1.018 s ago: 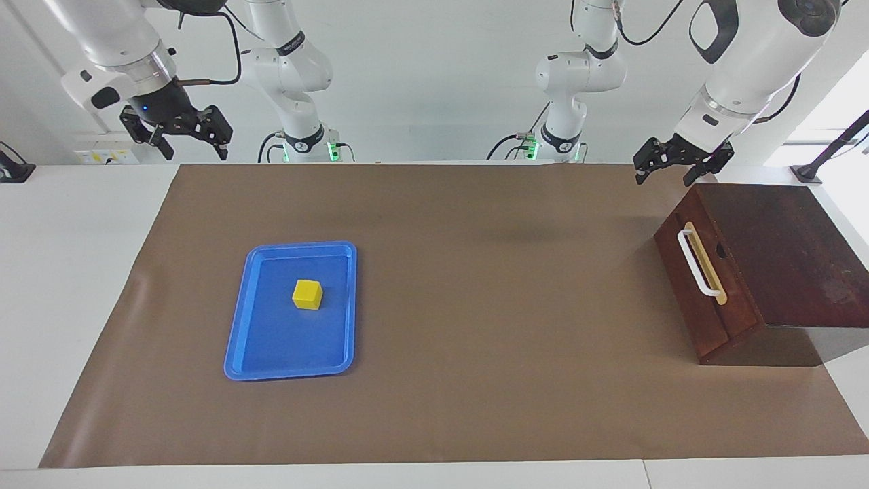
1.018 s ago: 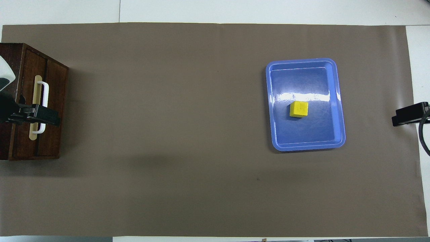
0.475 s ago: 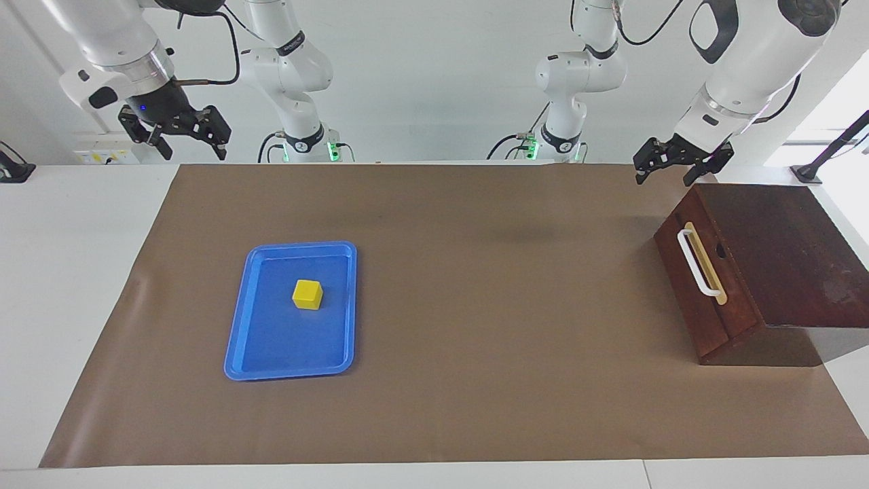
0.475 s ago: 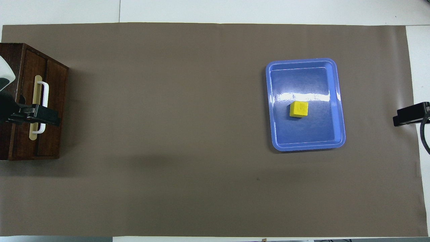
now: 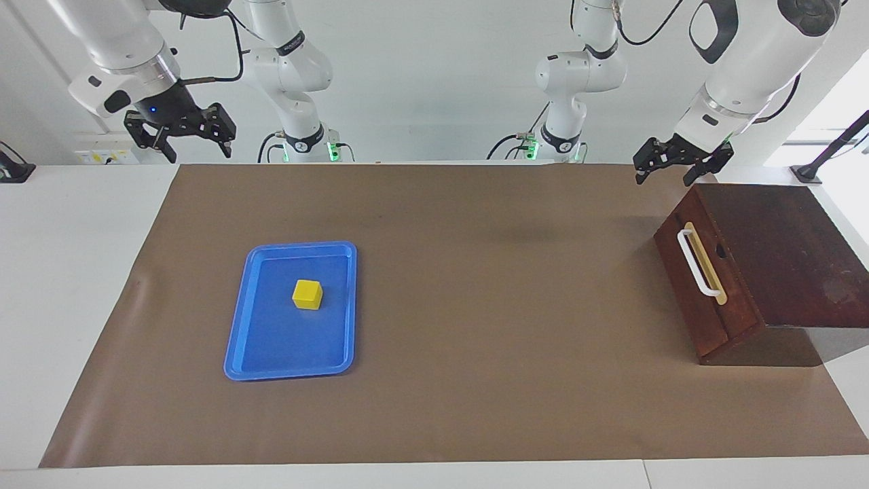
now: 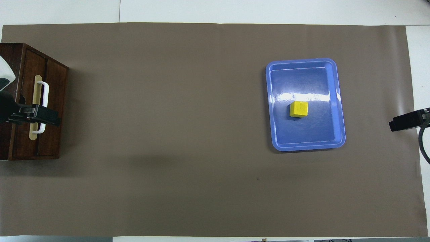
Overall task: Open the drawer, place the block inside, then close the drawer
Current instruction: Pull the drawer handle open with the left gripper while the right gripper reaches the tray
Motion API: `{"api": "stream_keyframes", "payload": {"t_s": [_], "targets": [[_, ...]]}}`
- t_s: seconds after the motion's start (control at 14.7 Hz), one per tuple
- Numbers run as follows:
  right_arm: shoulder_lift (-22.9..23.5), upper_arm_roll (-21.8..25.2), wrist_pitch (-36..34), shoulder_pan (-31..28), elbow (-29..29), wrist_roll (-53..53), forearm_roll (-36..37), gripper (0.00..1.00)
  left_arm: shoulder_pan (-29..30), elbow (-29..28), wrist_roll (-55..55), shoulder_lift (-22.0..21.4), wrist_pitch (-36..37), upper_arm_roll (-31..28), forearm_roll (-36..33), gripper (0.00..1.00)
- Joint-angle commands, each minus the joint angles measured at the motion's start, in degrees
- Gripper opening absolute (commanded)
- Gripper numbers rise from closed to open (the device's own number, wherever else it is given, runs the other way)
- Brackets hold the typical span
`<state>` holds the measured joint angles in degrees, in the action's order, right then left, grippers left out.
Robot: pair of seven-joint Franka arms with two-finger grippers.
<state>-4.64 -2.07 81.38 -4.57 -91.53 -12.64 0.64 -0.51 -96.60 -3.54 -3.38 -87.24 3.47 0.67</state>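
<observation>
A brown mat (image 5: 441, 319) covers most of the white table (image 5: 68, 272), and the yellow block (image 5: 307, 295) sits inside a blue tray (image 5: 234, 339) in the lower left part of the facing view; in the overhead view the same block (image 6: 299, 109) shows at the right of the frame, a little below the middle of the tray (image 6: 339, 134). At the right edge of the facing view stands the dark wooden box (image 5: 794, 251), and its drawer (image 5: 692, 299) is pushed fully in, the white handle (image 5: 698, 263) on its pale strip facing the middle of the table. In the overhead view the box (image 6: 10, 53) is at the left edge with the drawer (image 6: 50, 141) front and handle (image 6: 45, 90) turned toward the tray. The left gripper (image 5: 679, 166) hangs in the air at the upper right of the facing view, above the corner of the box that lies closest to the robots, fingers spread and holding nothing; from overhead the gripper (image 6: 33, 116) covers the lower end of the handle, though the facing view shows it well above and touching nothing. The right gripper (image 5: 182, 139) hangs at the upper left of the facing view, over the table's edge by the mat, well apart from the tray, its fingers also spread and empty; only its dark tip (image 6: 406, 121) pokes in at the right edge of the overhead view.
</observation>
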Motion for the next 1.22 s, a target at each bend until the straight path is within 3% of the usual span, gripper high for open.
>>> {"api": "stream_keyframes", "payload": {"t_s": [0.0, 0.54, 0.75, 0.88, 1.15], "targets": [[-2.82, -0.22, 3.77, -0.53, -4.78, -11.13, -1.43, 1.00, 0.42, -0.17, -0.77, -0.83, 1.20, 0.13, 0.56, 1.00], [-3.71, -0.13, 15.11, -1.15, -13.23, -39.11, -6.79, 1.00, -0.63, -0.77, 4.16, -1.01, -2.21, 0.48, -1.18, 1.00], [-3.70, -0.04, 16.43, -1.32, -16.21, -49.45, -10.82, 1.00, -2.91, -5.69, 4.16, -0.58, -11.43, 1.01, -12.85, 1.00], [-5.28, 0.05, 20.29, -1.41, -20.16, -54.31, -11.89, 1.00, -2.31, -8.94, 4.24, 0.04, -17.84, 1.01, -15.34, 1.00], [-4.68, 0.31, 23.03, -2.37, -23.86, -69.67, -17.06, 1.00, -1.77, -12.63, 6.78, 5.13, -26.28, 1.01, -25.51, 1.00]]}}
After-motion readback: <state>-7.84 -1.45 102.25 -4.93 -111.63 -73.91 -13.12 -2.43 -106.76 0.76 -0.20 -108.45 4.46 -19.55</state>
